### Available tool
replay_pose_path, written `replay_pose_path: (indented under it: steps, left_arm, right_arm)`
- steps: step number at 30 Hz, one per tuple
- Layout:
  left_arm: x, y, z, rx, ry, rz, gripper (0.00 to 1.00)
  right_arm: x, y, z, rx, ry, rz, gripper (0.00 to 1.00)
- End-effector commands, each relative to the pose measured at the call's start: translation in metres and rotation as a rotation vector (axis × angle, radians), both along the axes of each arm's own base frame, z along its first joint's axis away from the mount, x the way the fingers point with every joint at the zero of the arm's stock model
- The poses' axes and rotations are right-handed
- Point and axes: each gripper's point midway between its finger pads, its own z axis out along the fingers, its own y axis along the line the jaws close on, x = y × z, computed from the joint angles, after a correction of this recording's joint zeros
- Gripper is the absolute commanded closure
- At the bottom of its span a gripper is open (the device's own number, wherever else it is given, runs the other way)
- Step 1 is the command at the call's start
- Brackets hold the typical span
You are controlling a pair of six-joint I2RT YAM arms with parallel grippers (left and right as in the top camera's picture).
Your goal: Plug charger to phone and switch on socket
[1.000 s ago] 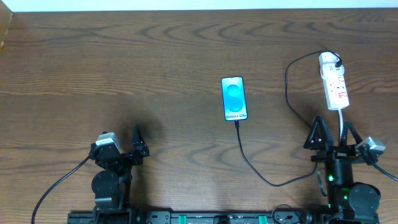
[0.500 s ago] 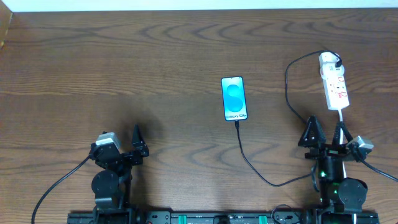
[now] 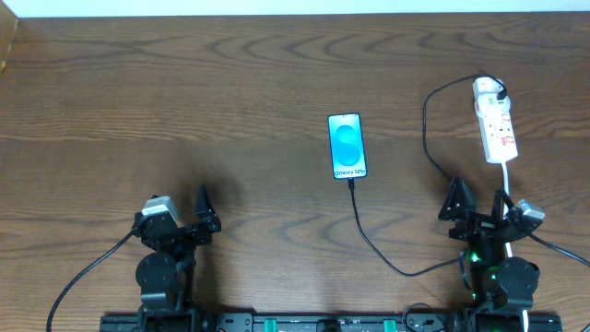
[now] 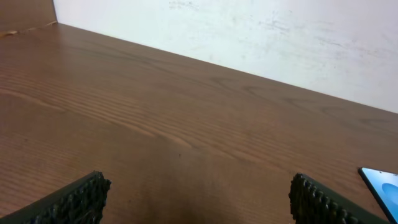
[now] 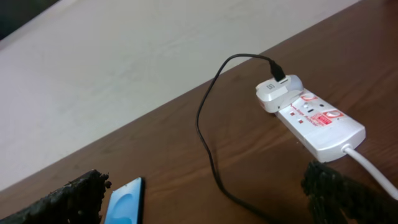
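The phone (image 3: 348,146) lies flat mid-table with its cyan screen lit; its corner shows in the left wrist view (image 4: 380,183) and the right wrist view (image 5: 124,199). The thin black charger cable (image 3: 376,247) is plugged into the phone's near end and loops right and up to an adapter (image 3: 487,89) in the white socket strip (image 3: 495,124), also seen in the right wrist view (image 5: 314,121). My left gripper (image 3: 205,210) is open and empty at the near left. My right gripper (image 3: 479,205) is open and empty, near the strip's cord.
The strip's thick white cord (image 3: 508,180) runs toward my right arm. The table's far edge meets a white wall (image 4: 280,31). A wooden piece (image 3: 7,37) sits at the far left corner.
My right arm has come down, with hardly any sideways movement. The left arm, phone and cable have not moved.
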Motion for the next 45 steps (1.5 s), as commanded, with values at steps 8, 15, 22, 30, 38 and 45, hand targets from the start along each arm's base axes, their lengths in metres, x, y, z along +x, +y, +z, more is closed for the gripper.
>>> replay_pose_path:
  steps: [8,15,22,30,38,45]
  left_arm:
    - [-0.001,0.002,-0.016,0.008,0.052,0.007,0.07]
    - [-0.001,0.002,-0.016,0.008,0.052,0.007,0.07]
    - [-0.001,0.002,-0.016,0.008,0.051,0.007,0.07]
    - [-0.001,0.002,-0.016,0.008,0.052,0.007,0.07]
    - [-0.002,0.002,-0.012,0.009,0.032,0.008,0.07]
    - [-0.002,0.006,-0.006,0.015,0.006,0.032,0.07]
  right_arm:
    - [0.000,-0.001,0.000,-0.116,0.006,0.000,0.01]
    - [0.000,-0.001,0.000,-0.116,0.006,-0.001,0.01]
    - [0.000,-0.001,0.000,-0.116,0.006,-0.001,0.01]
    - [0.000,-0.001,0.000,-0.116,0.006,-0.001,0.01]
    - [0.000,-0.001,0.000,-0.116,0.005,-0.001,0.01]
    - [0.000,-0.001,0.000,-0.116,0.005,-0.001,0.01]
